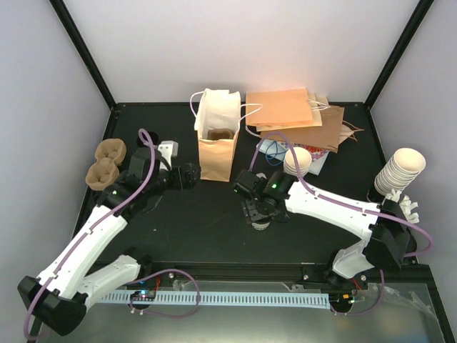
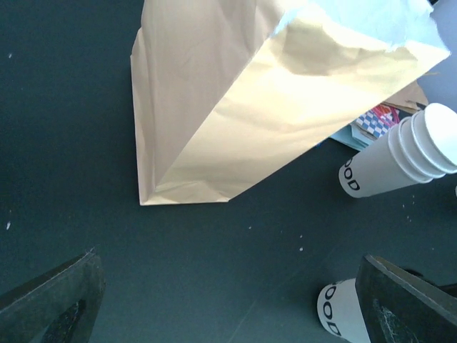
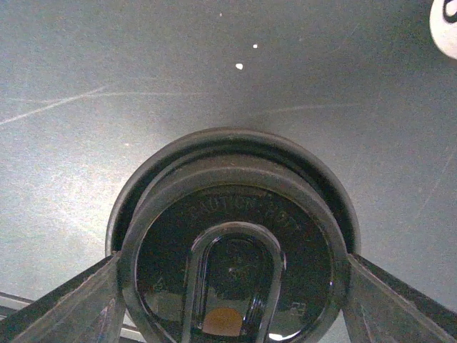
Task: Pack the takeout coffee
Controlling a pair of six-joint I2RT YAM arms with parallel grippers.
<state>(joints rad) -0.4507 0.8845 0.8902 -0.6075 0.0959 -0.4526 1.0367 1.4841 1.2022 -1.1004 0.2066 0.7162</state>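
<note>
1. Your coffee (image 3: pixel 232 207) shows its glossy round black lid (image 3: pixel 235 286), embossed with lettering; the right jaws clamp its rim on both sides.
2. It stands upright on the scuffed matte tabletop (image 3: pixel 214 71), near the bag.
3. Your left jaws gape wide, empty, facing the smooth kraft-paper bag (image 2: pixel 235 107).

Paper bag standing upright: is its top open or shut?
Open: the paper bag gapes at the top, something brown visible inside.

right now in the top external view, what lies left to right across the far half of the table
brown moulded-pulp cup carriers, upright tan paper bag, flat pile of brown paper bags, tall stack of lidless white paper cups
</note>
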